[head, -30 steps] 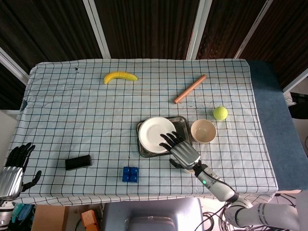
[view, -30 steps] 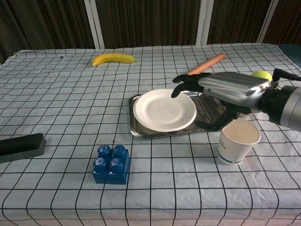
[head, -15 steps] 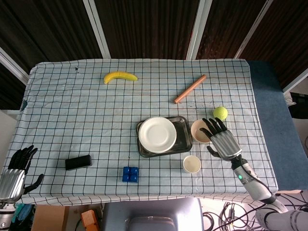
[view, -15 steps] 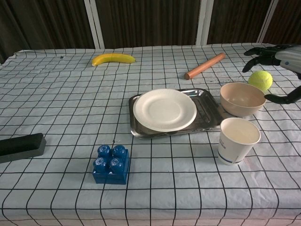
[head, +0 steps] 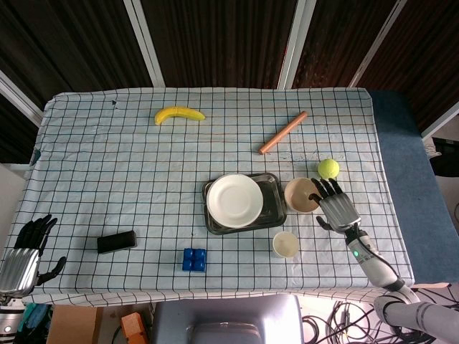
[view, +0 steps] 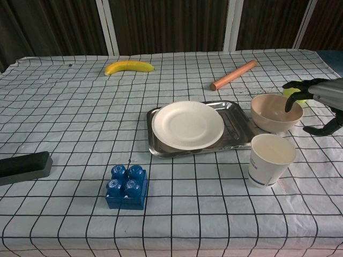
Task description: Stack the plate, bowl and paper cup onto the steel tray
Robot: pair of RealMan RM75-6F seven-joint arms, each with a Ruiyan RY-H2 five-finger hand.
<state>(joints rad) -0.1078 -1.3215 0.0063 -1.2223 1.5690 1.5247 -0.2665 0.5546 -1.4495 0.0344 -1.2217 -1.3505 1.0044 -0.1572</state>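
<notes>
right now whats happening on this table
The white plate already lies on the steel tray. The robot's right hand is spread over the right rim of the beige bowl, which sits beside the tray, gripping nothing. The paper cup stands on the cloth. The left hand waits over the table's corner.

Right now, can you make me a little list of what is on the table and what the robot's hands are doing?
tray: steel tray near the table's middle
plate: white plate already lying on the tray
bowl: beige bowl on the cloth, right of the tray
cup: paper cup upright on the cloth, in front of the tray
right hand: right hand open, fingers spread at the bowl's rim
left hand: left hand open, over the table's left corner
other things: banana, tennis ball, blue block
</notes>
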